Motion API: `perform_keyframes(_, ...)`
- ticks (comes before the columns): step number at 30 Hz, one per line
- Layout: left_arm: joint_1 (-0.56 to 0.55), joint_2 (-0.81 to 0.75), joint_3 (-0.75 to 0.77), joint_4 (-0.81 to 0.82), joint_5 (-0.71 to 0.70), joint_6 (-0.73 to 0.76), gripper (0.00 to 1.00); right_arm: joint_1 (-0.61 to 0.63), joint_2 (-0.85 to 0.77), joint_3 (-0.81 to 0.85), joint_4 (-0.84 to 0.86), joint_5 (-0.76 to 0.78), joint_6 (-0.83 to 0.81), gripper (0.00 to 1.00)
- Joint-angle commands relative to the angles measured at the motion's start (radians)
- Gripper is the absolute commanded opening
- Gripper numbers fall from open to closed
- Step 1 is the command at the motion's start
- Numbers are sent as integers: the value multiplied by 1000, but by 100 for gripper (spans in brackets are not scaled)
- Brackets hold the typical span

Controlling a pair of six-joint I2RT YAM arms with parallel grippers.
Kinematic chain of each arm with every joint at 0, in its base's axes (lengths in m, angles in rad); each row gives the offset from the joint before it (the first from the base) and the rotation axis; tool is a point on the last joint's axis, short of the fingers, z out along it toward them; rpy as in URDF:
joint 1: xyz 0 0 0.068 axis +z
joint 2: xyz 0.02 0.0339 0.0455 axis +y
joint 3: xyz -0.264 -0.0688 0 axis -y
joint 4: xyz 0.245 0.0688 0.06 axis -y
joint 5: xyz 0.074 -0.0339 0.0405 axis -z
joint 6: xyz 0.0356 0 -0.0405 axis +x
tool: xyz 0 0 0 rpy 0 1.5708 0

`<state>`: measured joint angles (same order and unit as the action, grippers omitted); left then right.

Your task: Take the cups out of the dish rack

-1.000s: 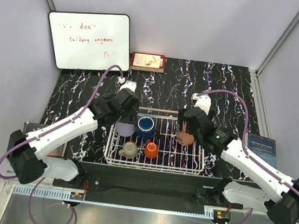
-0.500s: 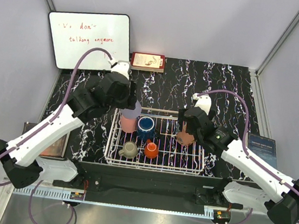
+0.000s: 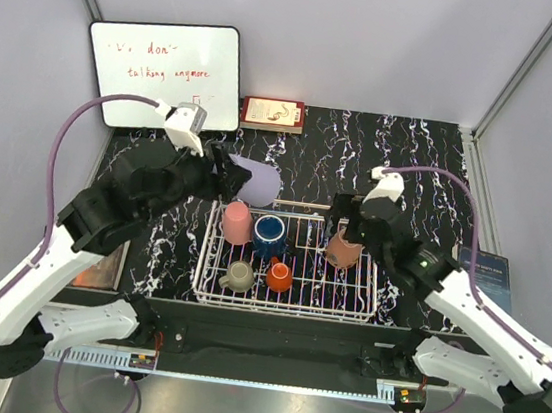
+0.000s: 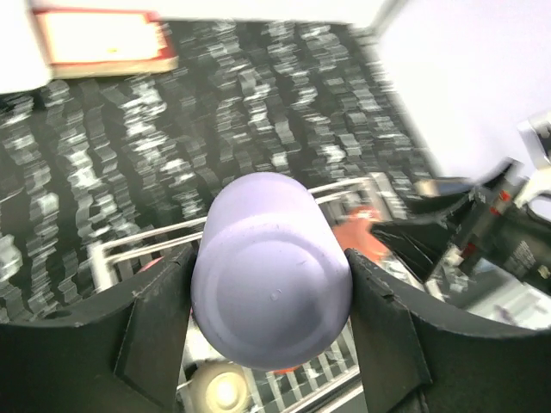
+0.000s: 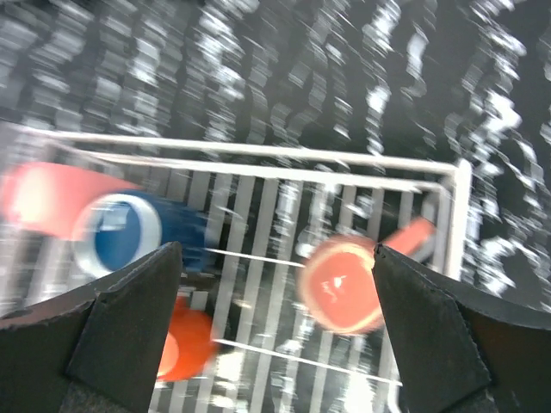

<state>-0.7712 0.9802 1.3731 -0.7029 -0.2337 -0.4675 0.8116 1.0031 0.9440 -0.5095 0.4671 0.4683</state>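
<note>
The tall lavender plastic tumbler is hanging off the table, with its closed end facing the left wrist camera. The left gripper is clamping it, one black finger pressed against each flank and the jaws open only as wide as the tumbler's body. From above, tumbler and gripper are sitting over the far-left corner of the rectangular white wire dish rack, apart from the wires.

The step in hand looks like passing this tumbler to the right gripper. Doing it well probably means holding it out level so that its free end is facing the right gripper. The fingers should be spreading only once the right gripper has closed on the tumbler; a smooth round wall may slip if the grip is loosened early.

Five cups are sitting inside the rack. A salmon-pink cup and a dark blue mug are nearest the tumbler, at the far left. A beige mug and an orange cup are lying nearer the arms.

At the right end a reddish-brown mug is lying below the right gripper. That gripper's fingers are spread wide, gripping nothing, with the mug between them in its blurred view.
</note>
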Motion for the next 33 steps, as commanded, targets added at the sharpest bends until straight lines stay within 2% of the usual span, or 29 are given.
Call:
perform_keyframes(1,-2,-60,-107,267,207,7,0,4,-142,23,175,-164,35,99)
perform_keyframes(2,-2,-70,-133,337,227,-5,0,4,-159,10,246,-189,39,98)
perform_keyframes(5,4,-110,-242,497,336,-42,0,4,-207,-17,319,-249,82,95)
perform_keyframes(9,33,-114,-339,637,465,-98,0,3,-236,-36,397,-337,116,94)
perform_keyframes(13,128,-98,-429,822,605,-219,0,3,-244,-54,471,-458,150,92)
perform_keyframes(20,269,-84,-562,1157,747,-436,0,3,-308,-137,523,-464,199,88)
perform_keyframes(22,280,-68,-574,1239,778,-488,0,3,-319,-146,545,-466,201,88)
perform_keyframes(28,297,31,-621,1443,902,-606,0,3,-313,-149,589,-492,196,86)
perform_keyframes(33,297,28,-640,1445,925,-616,0,3,-272,-129,601,-498,173,86)
